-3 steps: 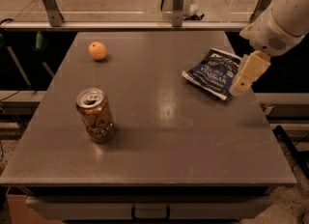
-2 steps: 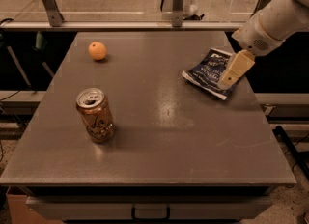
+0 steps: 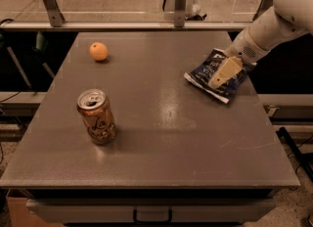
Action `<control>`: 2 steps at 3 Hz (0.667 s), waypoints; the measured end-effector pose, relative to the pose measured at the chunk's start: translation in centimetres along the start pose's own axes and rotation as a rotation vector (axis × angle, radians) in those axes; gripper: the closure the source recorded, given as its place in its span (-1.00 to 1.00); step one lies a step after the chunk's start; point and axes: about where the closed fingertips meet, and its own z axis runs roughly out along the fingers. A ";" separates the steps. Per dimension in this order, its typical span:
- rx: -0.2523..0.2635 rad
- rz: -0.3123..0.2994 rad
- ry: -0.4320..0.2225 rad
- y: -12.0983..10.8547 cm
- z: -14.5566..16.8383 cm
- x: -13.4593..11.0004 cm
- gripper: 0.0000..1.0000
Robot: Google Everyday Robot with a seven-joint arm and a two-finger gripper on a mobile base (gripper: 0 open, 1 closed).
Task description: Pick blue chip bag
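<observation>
Grey table (image 3: 166, 143), seen from the front and above. Blue chip bag (image 3: 202, 74) lies flat at the right side of the top, towards the far edge – dark blue, crinkled, white lettering, a white sealed end along its near left edge. White arm (image 3: 274, 20) reaches in from the upper right. Gripper (image 3: 222, 74) sits directly over the bag's middle, its cream tip angled down and to the left, covering part of the print. Cannot tell how wide it is set, nor whether it has any hold on the bag.

Bronze soda can (image 3: 96, 117) stands upright at the near left – well apart from the bag. Orange (image 3: 99, 51) rests at the far left, alone
</observation>
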 end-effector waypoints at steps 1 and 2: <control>-0.018 0.058 -0.016 -0.2 1.0 0.5 -0.19; -0.026 0.077 -0.051 -0.1 0.4 -0.4 0.27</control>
